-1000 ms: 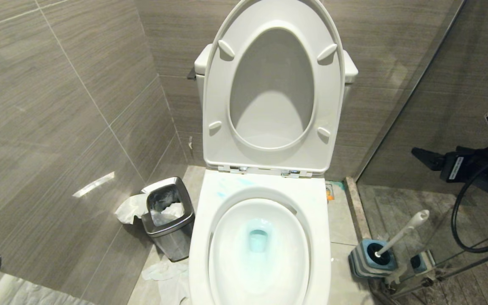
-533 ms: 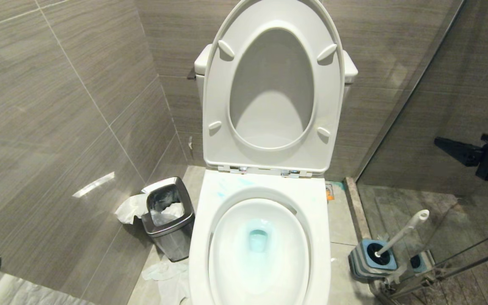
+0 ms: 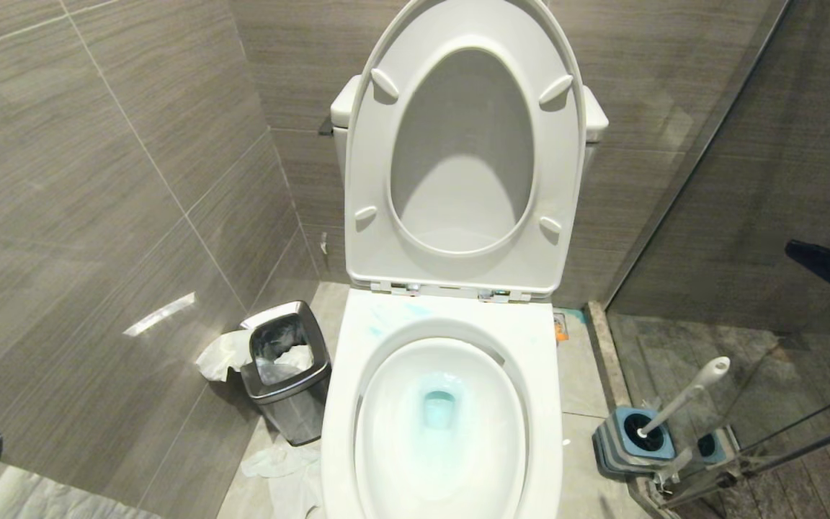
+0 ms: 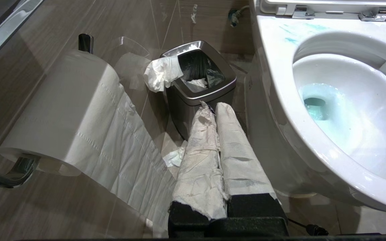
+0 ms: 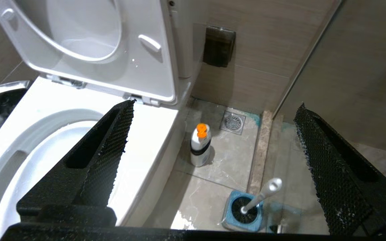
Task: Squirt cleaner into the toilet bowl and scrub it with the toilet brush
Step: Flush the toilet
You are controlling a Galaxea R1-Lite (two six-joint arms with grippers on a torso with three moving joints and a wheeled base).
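The white toilet bowl (image 3: 386, 440) stands open, its water tinted pale blue by cleaner (image 3: 439, 407), and thin blue smears mark the rim (image 3: 380, 328). The toilet brush (image 3: 685, 395) leans in its blue-and-grey holder (image 3: 631, 441) on the floor to the right. My right gripper (image 5: 215, 104) hangs open and empty above that floor, with the toilet brush (image 5: 261, 195) below it. Only one black finger (image 3: 827, 268) shows in the head view. A white bottle with an orange cap (image 5: 200, 147) stands beside the toilet. My left gripper (image 4: 213, 106), paper-wrapped, is shut and empty, low to the left of the bowl.
A steel waste bin (image 3: 287, 367) with tissue spilling out sits left of the toilet, and crumpled paper (image 3: 278, 461) lies on the floor. A toilet roll (image 4: 65, 110) hangs on the left wall. A glass partition (image 3: 746, 216) rises on the right. The seat and lid (image 3: 465, 274) stand raised.
My right gripper has drawn back to the right in the head view until only a fingertip shows at the edge. Toilet, brush and bin have not moved.
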